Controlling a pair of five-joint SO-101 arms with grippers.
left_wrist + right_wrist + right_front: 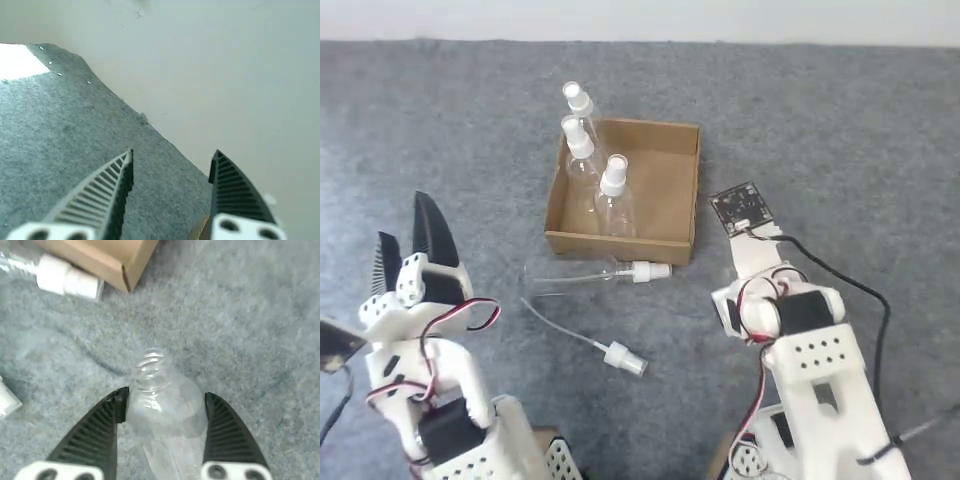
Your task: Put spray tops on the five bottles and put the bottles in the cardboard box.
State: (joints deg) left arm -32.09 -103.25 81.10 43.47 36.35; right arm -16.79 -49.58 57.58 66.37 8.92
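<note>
Between the dark fingers of the right gripper point(165, 392), we see in its wrist view an uncapped clear bottle point(162, 407), pinched at the shoulders with its threaded neck pointing away over the grey carpet point(240, 315). The high view hides this grasp under the right arm point(800, 330). Beyond the neck lies a capped bottle point(585, 277) on its side, just in front of the cardboard box point(620, 243), and nearer the arms lies a loose spray top point(623, 357) with its tube. We count three capped bottles point(616, 195) upright at the box's left side; whether the farthest is inside, we cannot tell. The left gripper point(173, 152) is raised and spread wide, holding nothing and pointing at the pale wall point(225, 75).
</note>
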